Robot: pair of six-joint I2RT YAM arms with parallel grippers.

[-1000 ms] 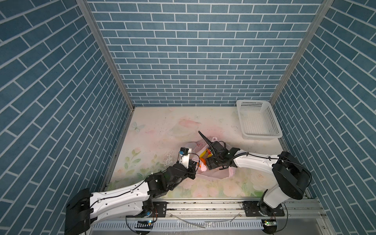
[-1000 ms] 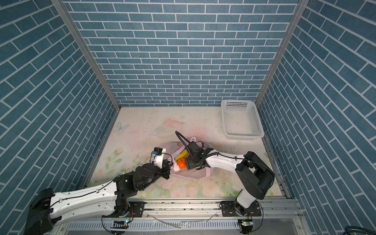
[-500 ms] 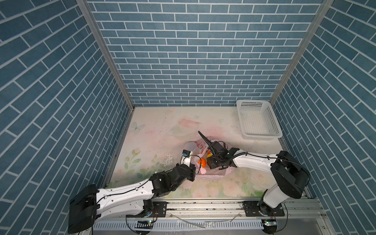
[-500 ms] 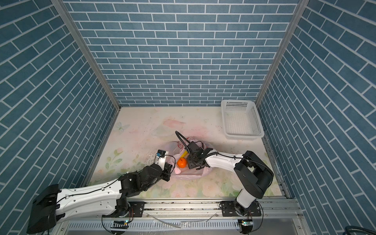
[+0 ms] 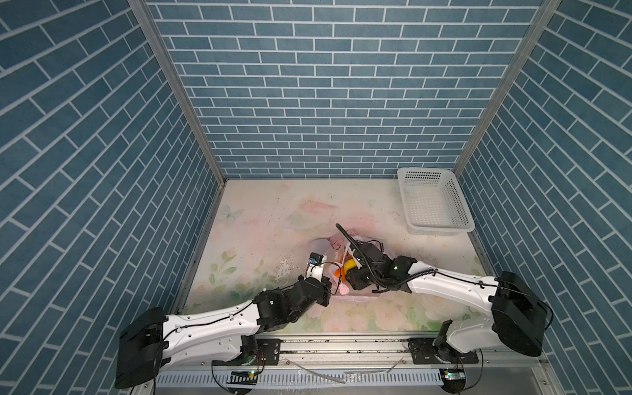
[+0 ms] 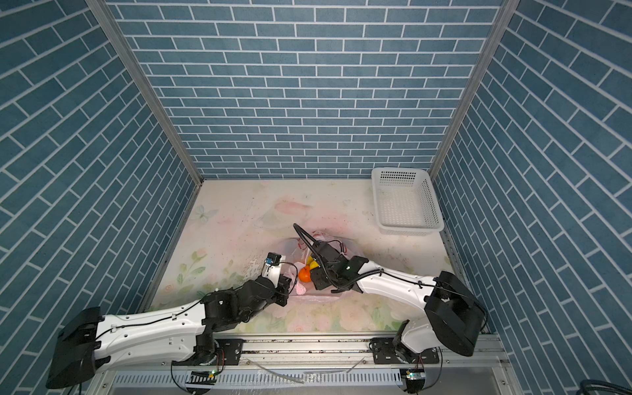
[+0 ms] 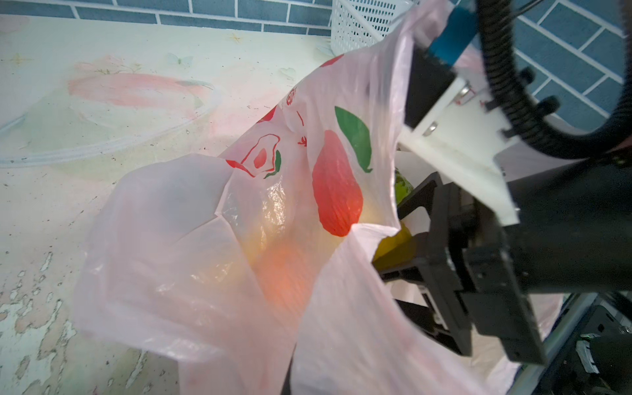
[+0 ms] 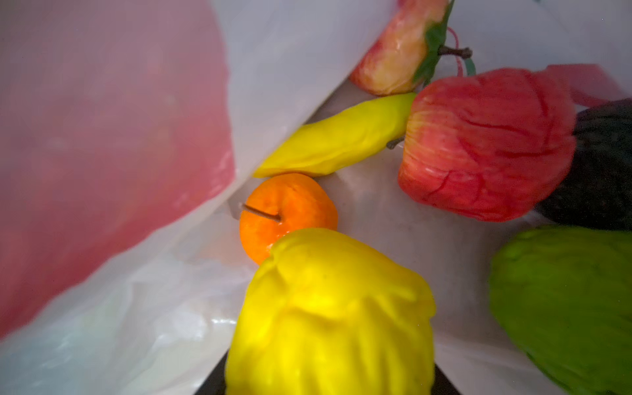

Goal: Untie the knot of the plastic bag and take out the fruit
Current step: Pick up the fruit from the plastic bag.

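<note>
Left arm: stretched from the front left corner of the worktop toward its front middle.
Left jaws: closed down tight, pinching the rim of the plastic bag on its left side; the pale pink film is drawn up from the pinch.
Bag: lies near the front edge of the worktop, about midway along it, between the two arms; its mouth is held open, and red and green fruit prints show on its side.
Loose fruit: an orange fruit, a long yellow fruit, a red fruit, a green fruit, a dark fruit and a red-and-yellow fruit lie on the bag's floor; the orange one shows in both top views.
Right jaws: inside the bag's mouth, about half apart, closed around a plump yellow fruit.
Right arm: reaches in from the front right corner.
Basket: white, perforated, in the far right corner, well apart from the bag.
</note>
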